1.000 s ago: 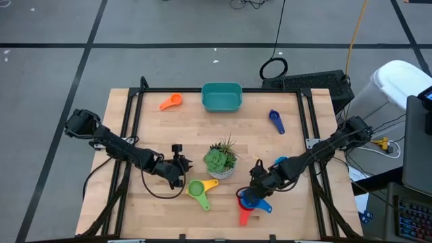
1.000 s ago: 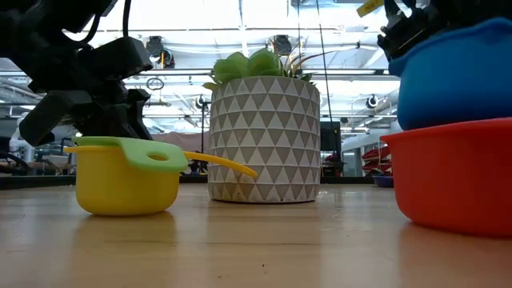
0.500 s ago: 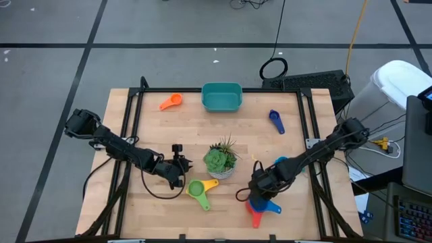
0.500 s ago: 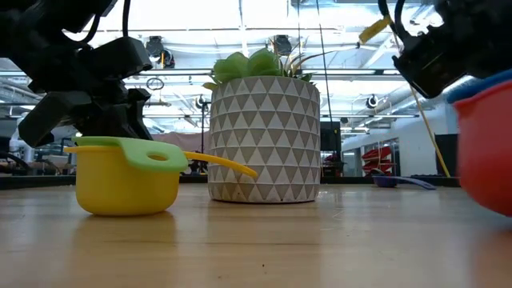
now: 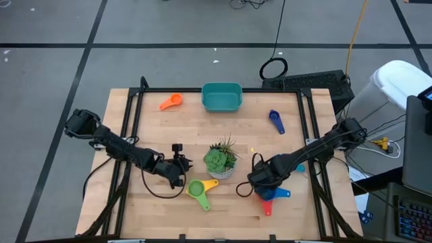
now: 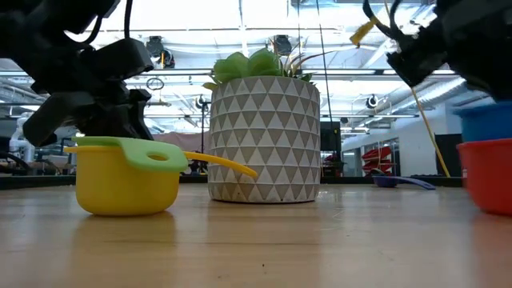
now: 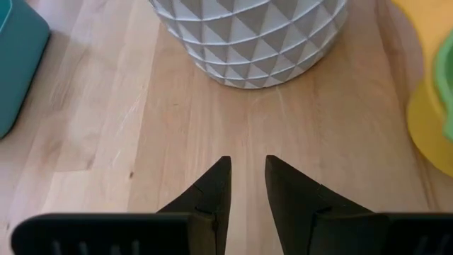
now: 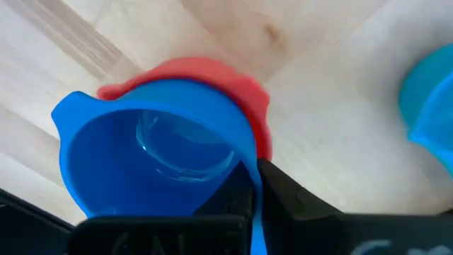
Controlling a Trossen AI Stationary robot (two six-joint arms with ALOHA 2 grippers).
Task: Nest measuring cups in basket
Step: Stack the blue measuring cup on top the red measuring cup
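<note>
A blue measuring cup (image 8: 156, 156) sits nested in a red one (image 8: 258, 120), right of the potted plant near the table's near edge (image 5: 268, 196). My right gripper (image 5: 262, 187) is shut on the blue cup. My left gripper (image 7: 248, 161) hovers low beside the plant pot (image 7: 248, 39), narrowly open and touching nothing. Next to it, a green cup lies nested in a yellow cup (image 5: 197, 190) on the table. Orange cup (image 5: 170, 102), dark blue cup (image 5: 275, 121) and a light blue cup (image 8: 428, 106) lie apart. The teal basket (image 5: 221, 96) stands at the far edge. My right gripper pinches the blue cup's side wall at the rim (image 8: 253, 177), one finger (image 8: 230, 202) inside the bowl and the other (image 8: 297, 205) outside. The fingers come from above, slanting down. The blue cup stays upright inside the red cup (image 6: 488, 172); whether the stack is on the table does not show.
The potted succulent (image 5: 220, 160) stands mid-table between my two grippers. Bare wood stretches between the plant and the basket. The table frame's black rails (image 5: 135, 115) run along both sides.
My right gripper has moved toward the table's right edge and a little toward the far edge, taking the blue cup and the red cup under it along. In the low view the stack has gone from filling the right side to the picture's right edge.
</note>
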